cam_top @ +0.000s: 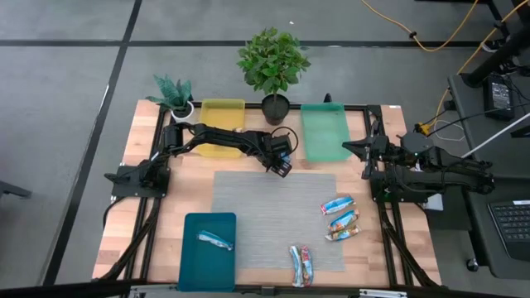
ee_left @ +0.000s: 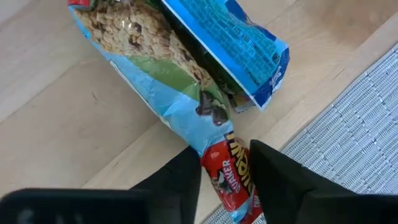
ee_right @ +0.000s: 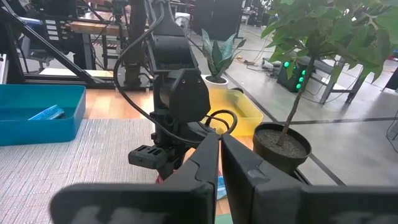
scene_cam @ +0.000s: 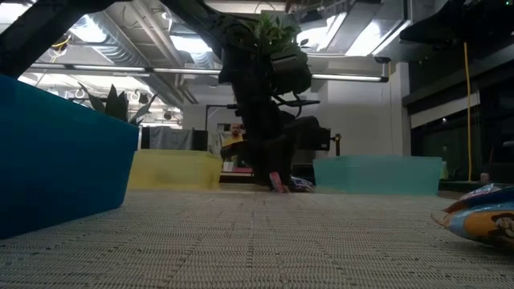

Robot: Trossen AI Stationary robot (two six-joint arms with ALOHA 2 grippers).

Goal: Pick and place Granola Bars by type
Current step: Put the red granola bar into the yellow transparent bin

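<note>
My left gripper (cam_top: 282, 167) reaches to the bare wood just beyond the grey mat's far edge, between the yellow tray (cam_top: 222, 126) and the green tray (cam_top: 325, 131). It is closing on a light-blue granola bar (ee_left: 168, 81) with a red end. A second, darker blue bar (ee_left: 230, 43) lies against that bar. Three more bars (cam_top: 340, 219) lie on the mat's right part, others (cam_top: 302, 265) at its near edge, and one (cam_top: 215, 240) in the teal tray (cam_top: 192, 269). My right gripper (ee_right: 221, 142) waits shut at the table's right side. My left gripper is about to pinch the light-blue bar by its red end (ee_left: 229, 177) between its two fingers (ee_left: 186, 174). The fingers come from above, pointing down, and lie along the bar's length. The rest of the bar lies on the wood, with the darker blue bar against it.
A tall potted plant (cam_top: 273, 70) stands at the far edge between the yellow and green trays, close behind my left gripper. A smaller plant (cam_top: 174, 95) stands at the far left corner. The grey mat (cam_top: 265, 215) covers the table's middle.
</note>
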